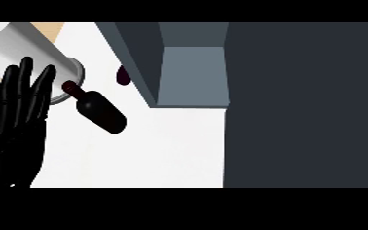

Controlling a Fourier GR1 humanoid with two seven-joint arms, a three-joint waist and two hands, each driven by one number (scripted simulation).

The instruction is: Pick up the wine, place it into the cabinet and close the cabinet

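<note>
The wine bottle [101, 110] is dark, with a dark red neck pointing toward the upper left, and sits on the white counter [158, 151]. To its right is the dark grey cabinet [140, 53], its inside [193, 75] open to view and holding nothing that I can see. A wide dark panel [295, 107], apparently the cabinet's door, fills the right side. My left hand [22, 102] is open at the left edge, fingers up, a little left of the bottle and not touching it. My right hand does not show.
A grey cylindrical vessel [36, 53] lies at the upper left, its rim close to the bottle's neck. A small dark red object [123, 75] sits beside the cabinet's left wall. White counter stretches below the bottle.
</note>
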